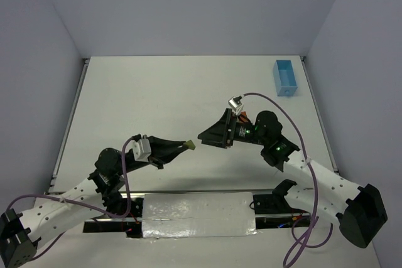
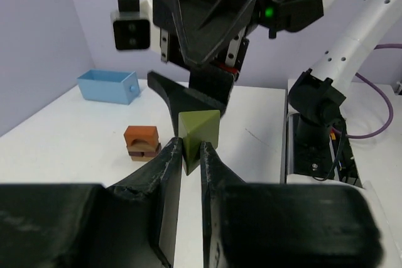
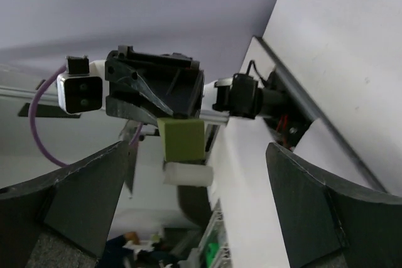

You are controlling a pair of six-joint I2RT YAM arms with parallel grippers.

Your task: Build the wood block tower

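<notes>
My left gripper (image 2: 190, 147) is shut on an olive-green triangular block (image 2: 200, 128), holding it above the table. In the top view that block (image 1: 188, 145) sits at the tip of the left gripper (image 1: 182, 147). My right gripper (image 1: 211, 135) faces it a short way off, jaws wide open and empty. Through the right wrist view the olive block (image 3: 181, 139) shows between the spread fingers of the right gripper (image 3: 198, 155) but clear of them. A small stack (image 2: 141, 143), an orange arch block on brown and tan ones, stands on the table to the right of and behind the held block.
A light blue tray (image 1: 286, 78) lies at the far right of the table and shows again as the tray (image 2: 108, 85) behind the stack. The right arm's base and cables (image 2: 317, 123) fill the near right. A taped strip (image 1: 198, 214) runs along the near edge.
</notes>
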